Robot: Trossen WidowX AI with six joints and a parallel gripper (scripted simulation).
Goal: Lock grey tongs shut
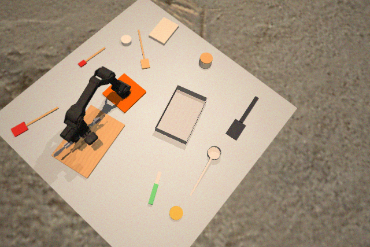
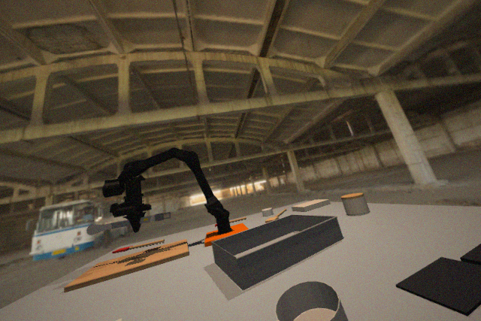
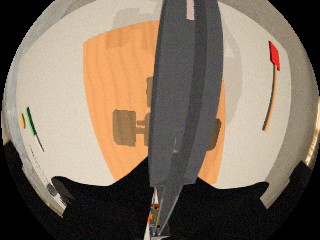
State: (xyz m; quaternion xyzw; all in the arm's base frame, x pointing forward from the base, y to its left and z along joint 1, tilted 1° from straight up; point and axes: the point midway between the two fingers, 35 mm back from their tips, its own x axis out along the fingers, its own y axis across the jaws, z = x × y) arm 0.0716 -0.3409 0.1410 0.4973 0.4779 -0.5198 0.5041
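One pair of grey tongs (image 1: 60, 150) (image 2: 107, 227) (image 3: 185, 100) is in my grip: my gripper (image 1: 79, 136) (image 2: 134, 227) (image 3: 160, 154) is closed on it, holding it crosswise between my fingers and roughly level in the air. Its arms look drawn together, which suggests that the squeeze is done, but the hinge's lock is inside, and I cannot tell whether it has caught. Directly below me, with space between, lies the wooden board (image 1: 104, 148) (image 2: 170, 253) (image 3: 110, 75), striped by my shadow. The roasting tin (image 1: 192, 93) (image 2: 287, 255) stands well apart to one side of me, the tongs already out of it; on my opposite side lies a red-headed spatula (image 1: 19, 129) (image 2: 121, 249) (image 3: 274, 57), off the board. I judge lifting and carrying finished. If the lock has not caught, I must turn the tips up and squeeze; otherwise only lowering and letting go remain. Released unlocked, the arms could spring apart.
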